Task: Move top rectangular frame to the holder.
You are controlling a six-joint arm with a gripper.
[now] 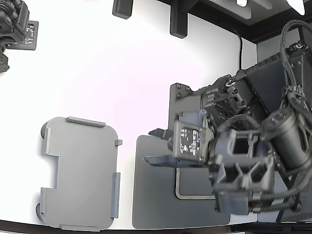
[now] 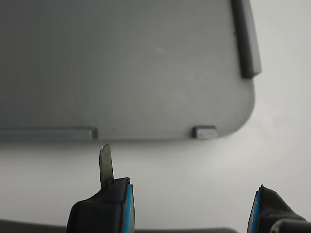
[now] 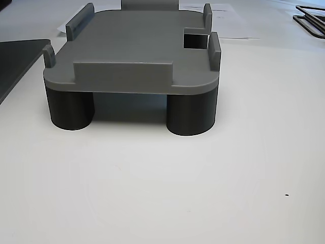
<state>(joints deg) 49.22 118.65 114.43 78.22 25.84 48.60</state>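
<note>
Blue-padded claw (image 2: 192, 204) fingers stand apart, empty, one finger carrying a thin blade-like tip, above the white counter (image 1: 122, 87). One frame (image 1: 195, 196) shows, flat on the dark mat (image 1: 156, 204) under the arm; probably light, stiff and thin, best pinched at its rim. One empty holder (image 1: 80, 173) sits well apart toward the exterior view's left.

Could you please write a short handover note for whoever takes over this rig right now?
Claw: the fingers stand apart in the wrist view, with a thin upright edge beside one finger; nothing is gripped.
Frame: the exterior view shows only a corner, over the dark mat, the rest hidden under the arm.
Holder: stands on the white table at the exterior view's left, nothing on it.
Done: the arm is over the mat, beside the frame.
Left: grip the frame, lift it, carry it across and seat it between the holder's raised tabs.
</note>
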